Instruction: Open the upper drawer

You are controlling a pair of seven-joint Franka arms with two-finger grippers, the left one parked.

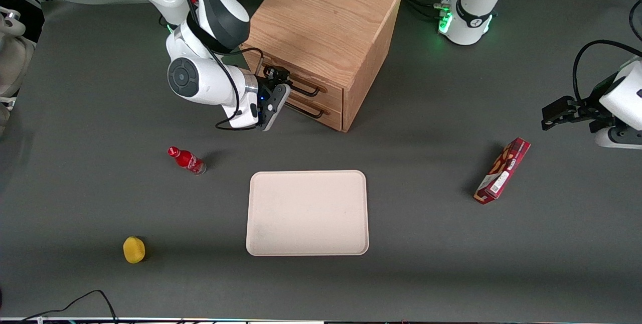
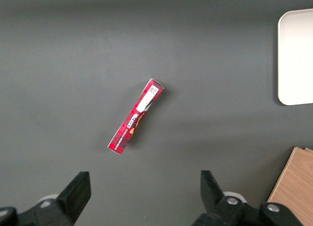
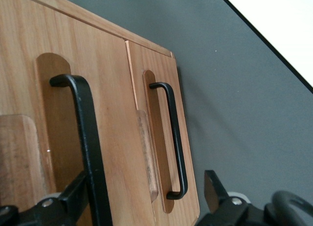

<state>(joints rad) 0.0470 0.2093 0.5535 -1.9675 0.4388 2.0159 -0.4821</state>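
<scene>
While pincer (image 1: 279, 94) hovers open before upper drawer (image 1: 301, 83), grey tabletop (image 1: 426, 244) matte.

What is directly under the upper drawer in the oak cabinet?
Under the upper drawer sits a matching lower drawer with its own black wire handle. Both are closed, so their contents are hidden. The gripper is open at the upper drawer's handle.

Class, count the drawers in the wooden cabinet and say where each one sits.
2: the upper drawer, with the gripper at its handle, and the lower drawer directly beneath it.

Overhead front view (wrist cameras close)
</scene>
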